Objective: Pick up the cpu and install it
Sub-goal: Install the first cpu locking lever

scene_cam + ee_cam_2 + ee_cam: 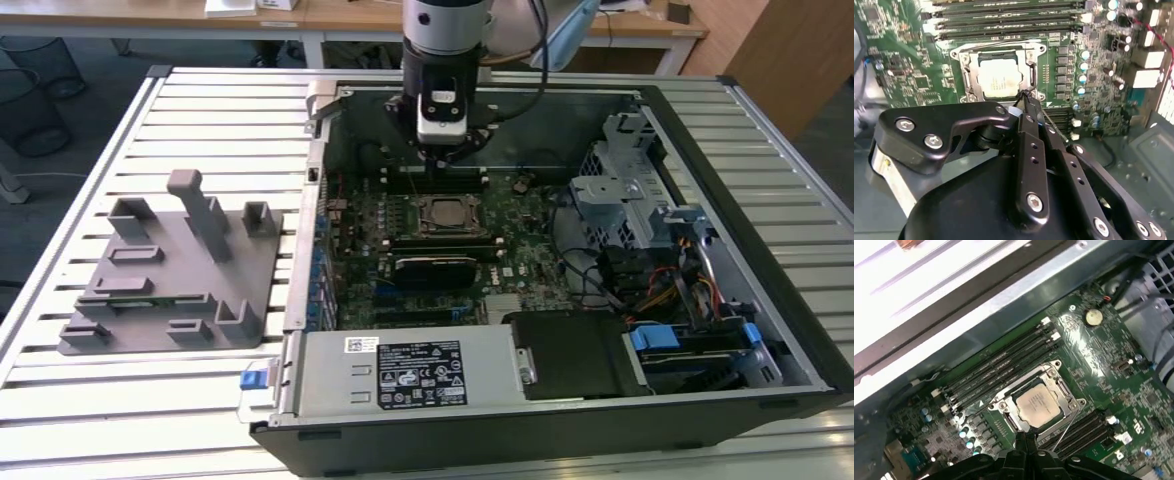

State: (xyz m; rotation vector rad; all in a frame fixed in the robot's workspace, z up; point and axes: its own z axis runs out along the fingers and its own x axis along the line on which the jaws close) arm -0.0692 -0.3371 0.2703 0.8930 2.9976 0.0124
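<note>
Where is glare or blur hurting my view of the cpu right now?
Second wrist view: the cpu top is washed out by glare, and the gripper is a dark mass in front. First wrist view: cpu readable, pale band above blown out. Exterior view: cpu evenly lit.

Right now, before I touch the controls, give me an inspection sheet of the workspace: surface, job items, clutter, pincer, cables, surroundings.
Surface: slatted metal table, carrying an open computer case.
Job's things: cpu lies flat in the socket on the motherboard, its silvery top showing in both wrist views; socket frame down.
Clutter: grey plastic fixture on the table at the exterior view's left.
Pincer: pincer hangs above the socket's edge, fingers together, holding nothing.
Cables: coloured wire bundle inside the case at the exterior view's right; a black cable runs along the arm.
Surroundings: wooden desks and wire bins behind.
</note>
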